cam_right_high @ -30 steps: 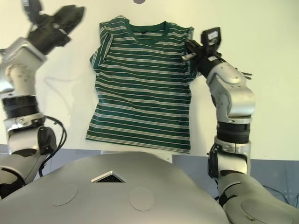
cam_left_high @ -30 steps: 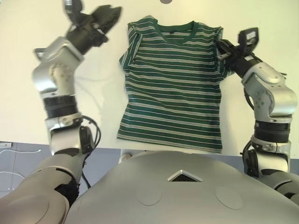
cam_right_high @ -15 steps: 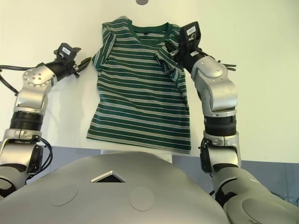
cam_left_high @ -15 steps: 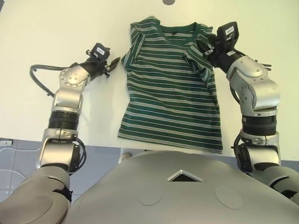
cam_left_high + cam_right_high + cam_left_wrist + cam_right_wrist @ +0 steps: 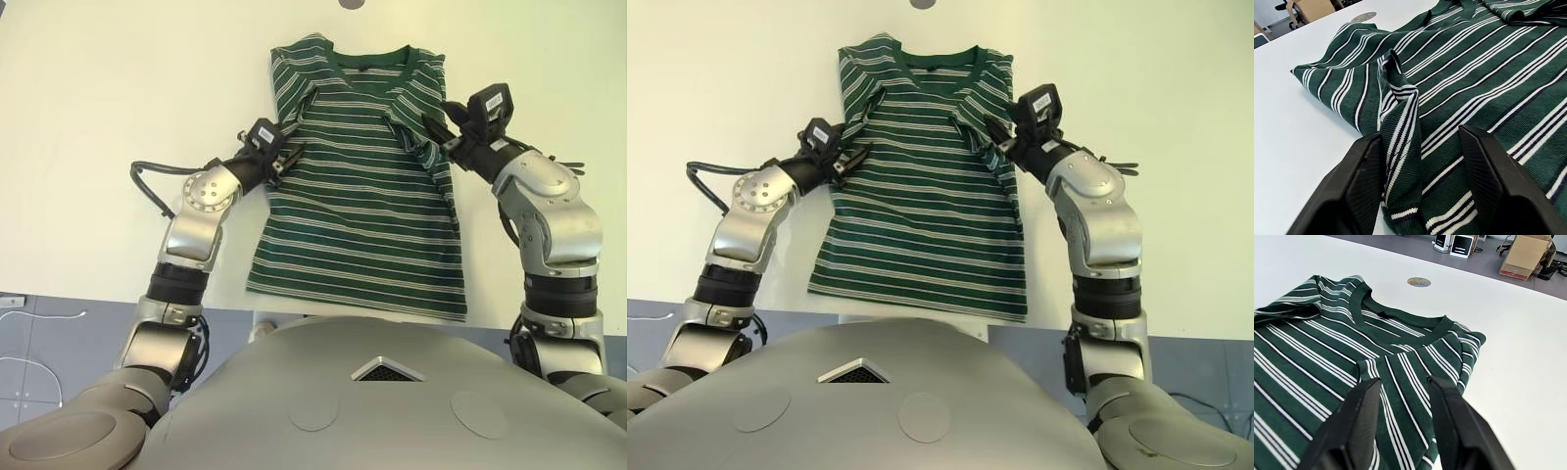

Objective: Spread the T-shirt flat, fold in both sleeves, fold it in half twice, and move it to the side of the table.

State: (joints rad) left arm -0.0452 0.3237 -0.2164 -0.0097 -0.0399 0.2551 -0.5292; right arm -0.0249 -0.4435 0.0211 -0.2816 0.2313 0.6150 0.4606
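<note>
The striped T-shirt (image 5: 358, 215) is lying on the white desk (image 5: 127, 88), collar pointing away from the robot and hem at the near edge. The left gripper (image 5: 285, 160) is sitting low at the shirt's left edge. Its fingers (image 5: 1364, 171) are standing apart, straddling a raised ridge of cloth (image 5: 1398, 98) without pinching it. Over on the other side, the right gripper (image 5: 439, 119) is hovering just above the right sleeve (image 5: 411, 116), which is lying folded in over the chest. Its fingers (image 5: 1364, 401) are spread as well, holding nothing.
</note>
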